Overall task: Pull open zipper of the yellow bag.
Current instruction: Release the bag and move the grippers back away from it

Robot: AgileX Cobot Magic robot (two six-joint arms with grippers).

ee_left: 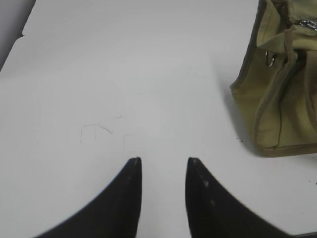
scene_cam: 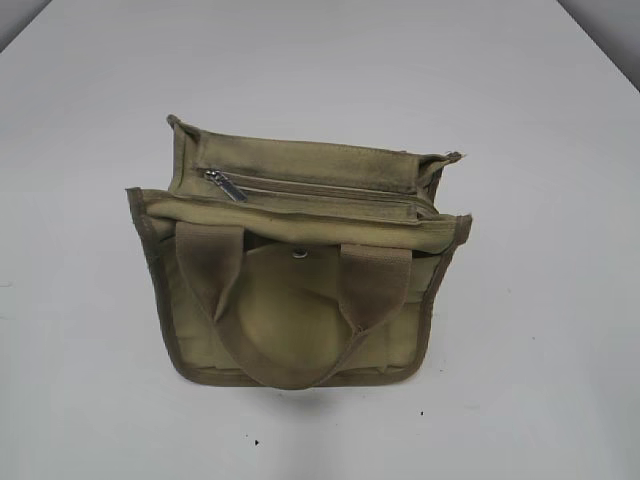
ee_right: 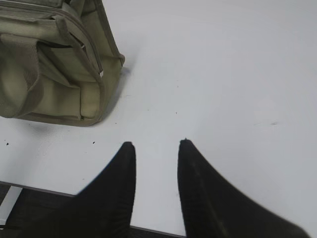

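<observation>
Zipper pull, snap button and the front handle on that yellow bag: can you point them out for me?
zipper pull (scene_cam: pixel 224 185), exterior view, on the silver tab.
snap button (scene_cam: pixel 300 254), exterior view, on its round silver face.
front handle (scene_cam: pixel 207 268), exterior view, on its left strap.

White table (scene_cam: pixel 540 150) carrying the yellow bag (scene_cam: pixel 300 300), which is lying directly on its surface near the middle; small dark specks (scene_cam: pixel 256 442) are dotting the near side.

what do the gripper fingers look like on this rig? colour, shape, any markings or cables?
Only the fingers show, in the wrist views. Left gripper: two matte black fingers, broad at the base and curving in to narrow tips, with a few small pale specks on one. Right gripper: same black, tapered pair, faintly ribbed. No cables, labels or arm links visible; the exterior view shows neither arm.
</observation>
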